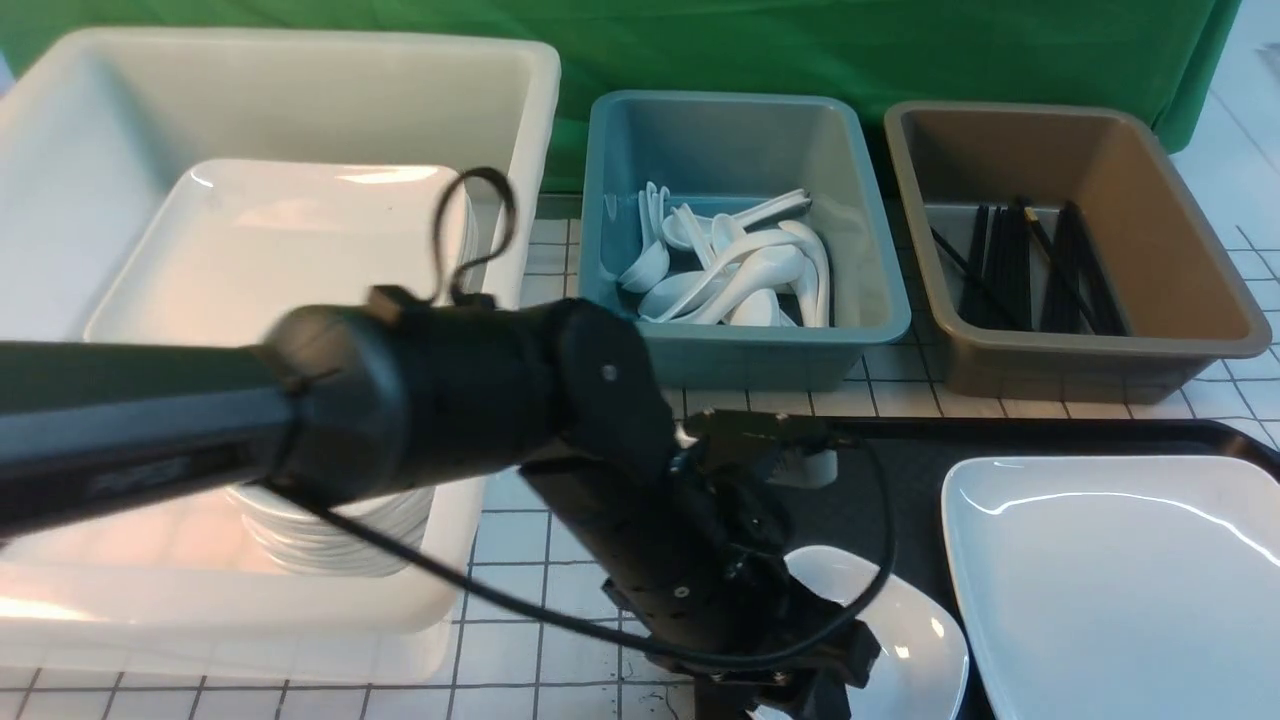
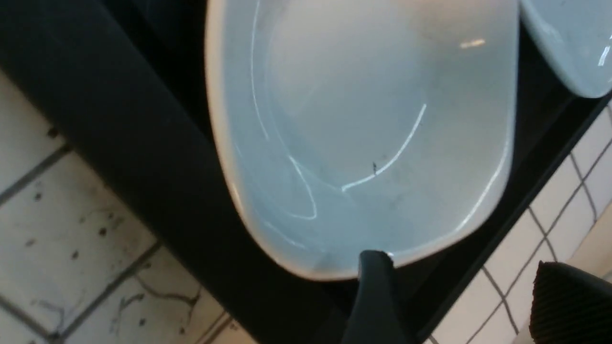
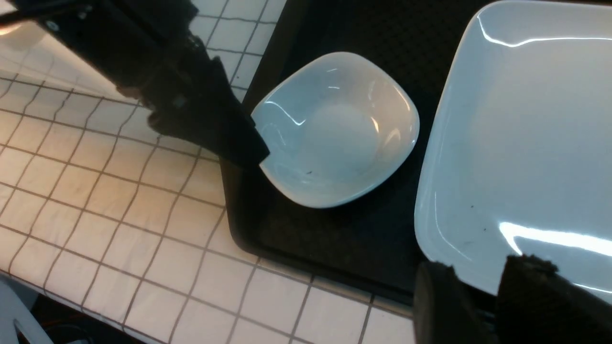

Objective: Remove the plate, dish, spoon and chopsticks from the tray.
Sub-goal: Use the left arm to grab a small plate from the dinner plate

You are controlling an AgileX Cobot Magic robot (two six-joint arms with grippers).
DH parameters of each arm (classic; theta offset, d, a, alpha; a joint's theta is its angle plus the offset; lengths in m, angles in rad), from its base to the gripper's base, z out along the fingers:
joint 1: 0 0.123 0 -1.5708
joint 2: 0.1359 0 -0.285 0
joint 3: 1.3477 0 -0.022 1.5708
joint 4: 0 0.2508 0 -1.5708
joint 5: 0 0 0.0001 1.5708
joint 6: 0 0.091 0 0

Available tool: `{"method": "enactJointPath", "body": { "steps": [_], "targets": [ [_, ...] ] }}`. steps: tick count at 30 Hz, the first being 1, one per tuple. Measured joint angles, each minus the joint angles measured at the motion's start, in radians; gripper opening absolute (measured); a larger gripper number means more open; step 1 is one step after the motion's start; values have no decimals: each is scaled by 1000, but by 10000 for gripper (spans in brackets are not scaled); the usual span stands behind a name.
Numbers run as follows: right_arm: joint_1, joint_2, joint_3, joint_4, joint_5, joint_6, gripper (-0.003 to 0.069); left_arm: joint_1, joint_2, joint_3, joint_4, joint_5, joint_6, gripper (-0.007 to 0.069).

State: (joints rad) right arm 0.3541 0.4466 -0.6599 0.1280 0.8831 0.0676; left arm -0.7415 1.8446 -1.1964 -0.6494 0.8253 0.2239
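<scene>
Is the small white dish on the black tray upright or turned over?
Upright: the right wrist view looks into the hollow of the dish, its rim facing up from the tray.

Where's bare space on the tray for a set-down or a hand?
Bare: the tray between the dish, the plate and the near rim; also the far strip beyond the dish, left of the plate. Crowded: the dish's left edge, where the left gripper sits. The dish-plate gap is narrow.
</scene>
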Motion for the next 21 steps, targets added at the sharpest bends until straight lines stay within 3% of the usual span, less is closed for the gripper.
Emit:
{"method": "enactJointPath", "body": {
  "steps": [6, 14, 21],
  "targets": [
    [0, 0, 0, 0, 0, 0, 239, -1, 107, -139, 105, 28, 13, 404],
    [0, 0, 75, 0, -1, 9, 239, -1, 188, -293, 353, -39, 14, 404],
    [0, -1, 151, 0, 4, 68, 239, -1, 220, -304, 381, -79, 16, 404]
  ]
}}
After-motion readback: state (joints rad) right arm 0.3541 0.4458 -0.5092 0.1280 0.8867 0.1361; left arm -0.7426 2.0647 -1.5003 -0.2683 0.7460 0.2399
